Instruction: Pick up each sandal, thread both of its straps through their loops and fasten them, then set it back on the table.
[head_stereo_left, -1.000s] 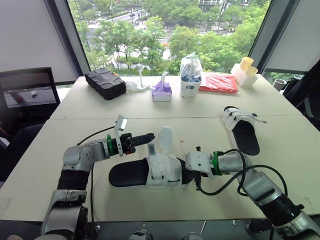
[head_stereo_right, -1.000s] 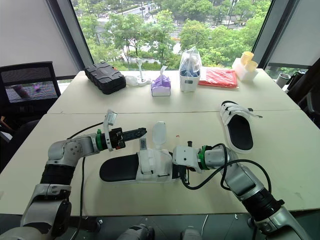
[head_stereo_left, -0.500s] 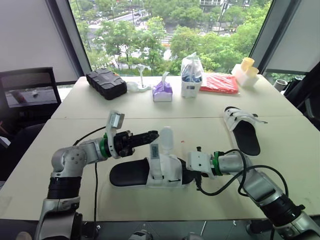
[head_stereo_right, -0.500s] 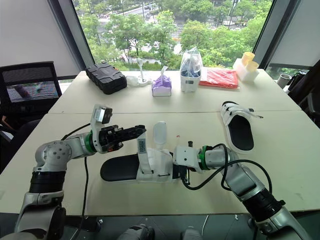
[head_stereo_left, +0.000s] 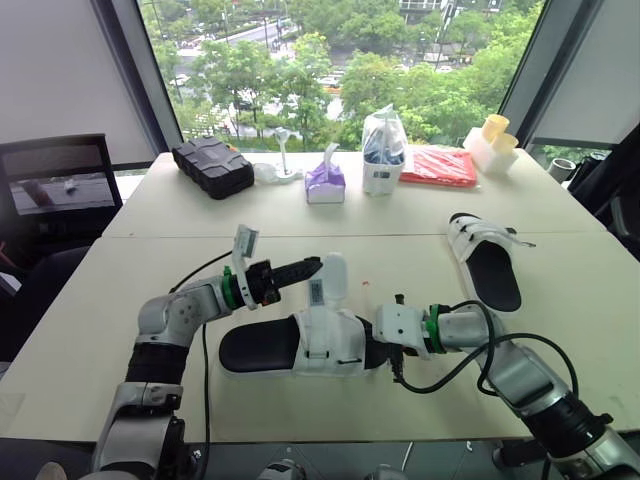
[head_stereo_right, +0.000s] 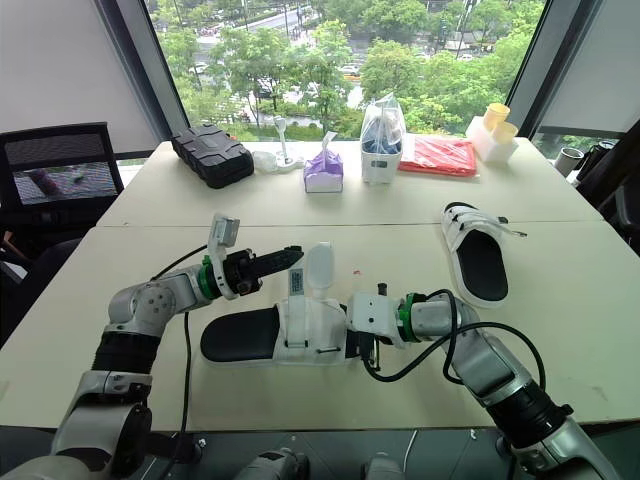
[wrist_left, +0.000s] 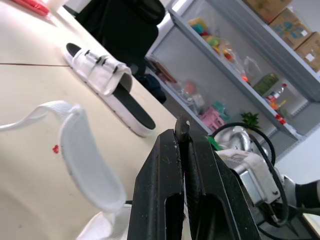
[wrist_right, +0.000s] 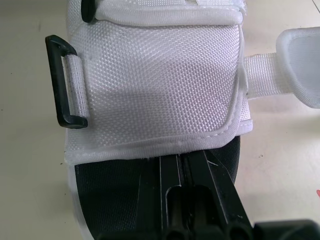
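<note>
The near sandal (head_stereo_left: 325, 340), black sole and white upper, lies flat at the table's front centre. A narrow strap with a label (head_stereo_left: 316, 293) stands up from it, and a wide white strap (head_stereo_left: 332, 277) rises just behind. My left gripper (head_stereo_left: 317, 264) is shut and holds the narrow strap's tip between its fingers (wrist_left: 170, 165). My right gripper (wrist_right: 192, 156) is shut, its tips lying on the black footbed at the edge of the white upper (wrist_right: 155, 90). The second sandal (head_stereo_left: 485, 256) lies at the right, apart from both grippers.
Along the far side stand a black case (head_stereo_left: 210, 166), a purple tissue pack (head_stereo_left: 323, 183), a white bag (head_stereo_left: 382, 150), a red packet (head_stereo_left: 437, 165) and yellow cups (head_stereo_left: 493, 128). A black chair (head_stereo_left: 60, 190) is at the left edge.
My left gripper has shifted a little right and up over the sandal from 0.5 s ago. The narrow strap leans slightly right. The right arm has not moved.
</note>
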